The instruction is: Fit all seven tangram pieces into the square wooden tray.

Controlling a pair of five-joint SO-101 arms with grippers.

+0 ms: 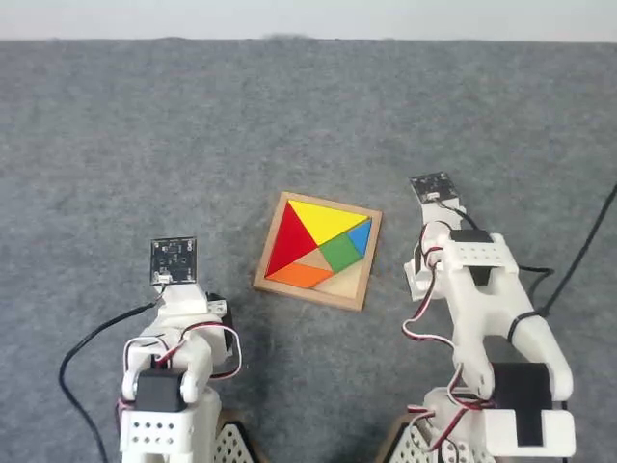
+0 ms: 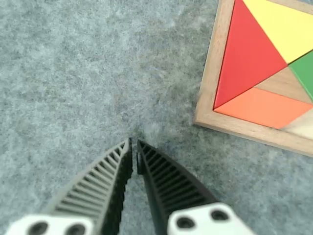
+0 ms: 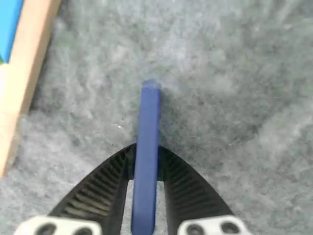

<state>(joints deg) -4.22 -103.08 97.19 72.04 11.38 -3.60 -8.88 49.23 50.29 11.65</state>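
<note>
Right wrist view: dark blue piece (image 3: 149,107) clamped edgewise in right gripper (image 3: 146,149), beside tray (image 3: 29,73), likely for last gap; left gripper (image 2: 133,143) closed, idle.

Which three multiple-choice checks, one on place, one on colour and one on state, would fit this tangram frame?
1. Where does the wooden tray lie?
A. On a shelf behind the table.
B. Near the middle of the grey mat.
C. Stacked on a second tray.

2. What colour is the tangram piece in the right gripper?
A. Yellow.
B. Green.
C. Dark blue.

3. How is the left gripper?
A. Shut, holding nothing.
B. Shut on a piece.
C. Open wide above the tray.

Answers:
1 B: the high view shows it flat on the mat, about mid-table.
2 C: the right wrist view shows a dark blue piece edge-on between the fingers.
3 A: the left wrist view shows its fingertips together over bare mat.
</note>
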